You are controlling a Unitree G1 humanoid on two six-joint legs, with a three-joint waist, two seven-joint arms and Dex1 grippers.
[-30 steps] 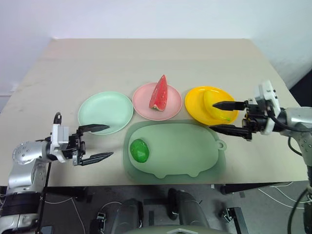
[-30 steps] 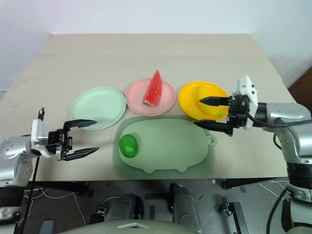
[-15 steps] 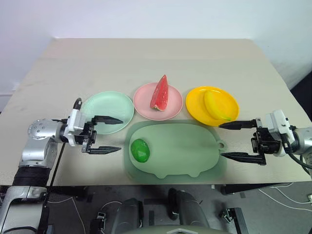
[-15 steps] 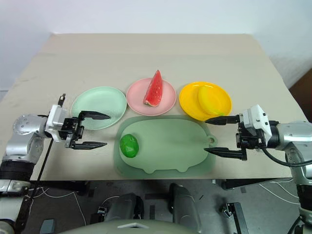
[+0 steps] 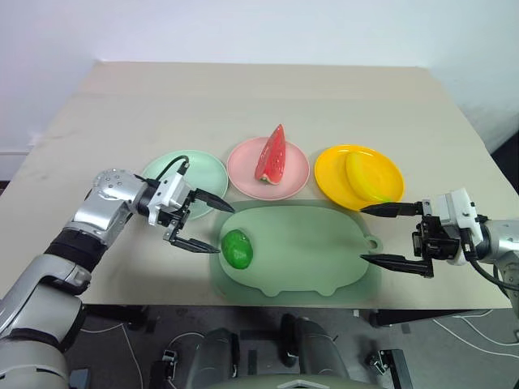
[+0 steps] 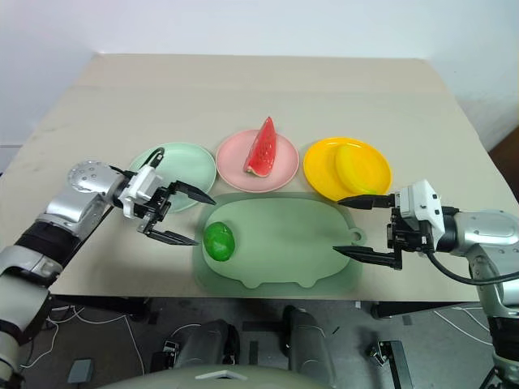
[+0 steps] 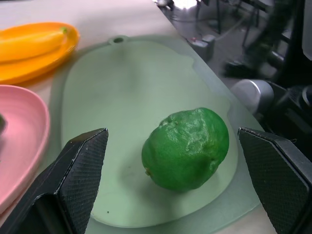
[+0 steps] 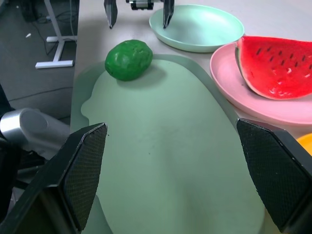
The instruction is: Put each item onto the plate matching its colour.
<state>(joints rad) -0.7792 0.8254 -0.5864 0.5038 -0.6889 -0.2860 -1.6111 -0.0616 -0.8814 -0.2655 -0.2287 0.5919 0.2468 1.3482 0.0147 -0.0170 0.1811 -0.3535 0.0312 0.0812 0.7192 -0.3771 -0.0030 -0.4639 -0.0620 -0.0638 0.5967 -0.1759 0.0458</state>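
Green fruit [image 5: 237, 248] lies at the left end of the pig-shaped board [image 5: 308, 251]; no legible writing. Left gripper [image 5: 204, 227] spread, just beside it. Right gripper [image 5: 381, 235] spread at the board's right end, empty.

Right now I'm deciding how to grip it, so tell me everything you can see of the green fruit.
The green fruit is small, roundish and slightly egg-shaped, glossy like plastic, with a finely dimpled skin. It lies on its side near one end of the pale green board, touching only that board, clear of the mint green plate. The left gripper, open, points at it from beside the board without touching.
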